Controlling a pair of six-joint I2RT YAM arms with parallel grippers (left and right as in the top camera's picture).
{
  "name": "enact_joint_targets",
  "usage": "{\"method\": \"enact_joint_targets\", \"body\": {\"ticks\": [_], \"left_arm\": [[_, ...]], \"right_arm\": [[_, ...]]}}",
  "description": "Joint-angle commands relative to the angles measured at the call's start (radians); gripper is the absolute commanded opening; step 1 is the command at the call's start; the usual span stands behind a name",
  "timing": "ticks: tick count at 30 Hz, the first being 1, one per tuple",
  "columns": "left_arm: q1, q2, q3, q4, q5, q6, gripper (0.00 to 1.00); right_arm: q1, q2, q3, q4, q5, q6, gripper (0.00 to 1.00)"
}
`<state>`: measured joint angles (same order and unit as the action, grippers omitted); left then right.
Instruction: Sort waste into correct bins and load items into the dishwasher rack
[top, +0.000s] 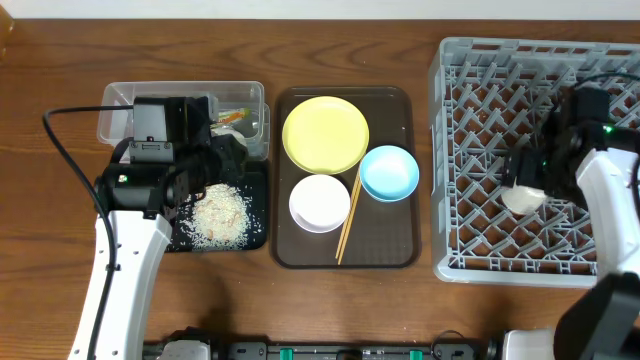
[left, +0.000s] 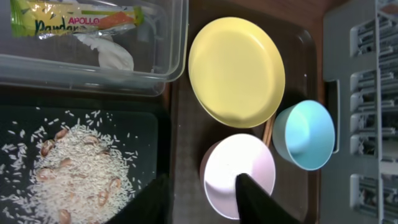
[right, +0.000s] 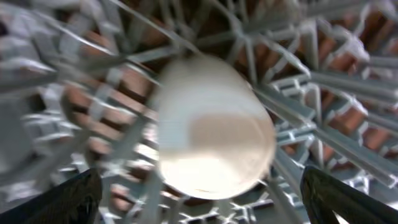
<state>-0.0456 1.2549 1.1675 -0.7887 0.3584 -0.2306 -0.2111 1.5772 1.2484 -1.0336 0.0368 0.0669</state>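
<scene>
Clear bin (left: 93, 78): wrapper (left: 74, 17) reading "APOLLO", "Pandan"; crumpled paper (left: 112, 56).
Black tray (left: 144, 124): rice (left: 74, 162).
Brown tray (top: 385, 250): yellow plate (top: 325, 133), white bowl (top: 319, 203), blue bowl (top: 389, 172), chopsticks (top: 347, 228).
Rack (top: 470, 120): pale cup (right: 211, 130).
Right gripper (right: 208, 198): spread wide, clear of cup.
Left gripper (left: 202, 180): partly spread, empty.

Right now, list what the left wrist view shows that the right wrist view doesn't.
Left wrist only: wrapper and paper in the clear bin, rice on the black tray, yellow plate, blue bowl, white bowl. Right wrist only: the cup, blurred, close up in the rack. Both: the rack.
</scene>
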Motion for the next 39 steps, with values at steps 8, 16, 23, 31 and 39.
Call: {"method": "enact_joint_targets", "body": {"ticks": [8, 16, 23, 31, 39], "left_arm": [[0.003, 0.0, 0.002, -0.025, -0.017, 0.013, 0.39], [0.003, 0.0, 0.002, -0.026, -0.016, 0.013, 0.39], [0.003, 0.0, 0.002, -0.032, -0.016, 0.013, 0.39], [0.003, 0.0, 0.002, -0.038, -0.017, 0.013, 0.4], [0.003, 0.0, 0.002, -0.039, -0.016, 0.013, 0.4]], "right_arm": [[0.117, -0.155, 0.076, 0.195, -0.535, -0.145, 0.85], [0.373, -0.038, 0.075, 0.255, -0.383, -0.217, 0.66], [0.514, 0.126, 0.075, 0.309, -0.239, -0.264, 0.6], [0.568, 0.288, 0.075, 0.358, -0.084, -0.262, 0.55], [0.568, 0.386, 0.075, 0.391, -0.06, -0.262, 0.37]]}}
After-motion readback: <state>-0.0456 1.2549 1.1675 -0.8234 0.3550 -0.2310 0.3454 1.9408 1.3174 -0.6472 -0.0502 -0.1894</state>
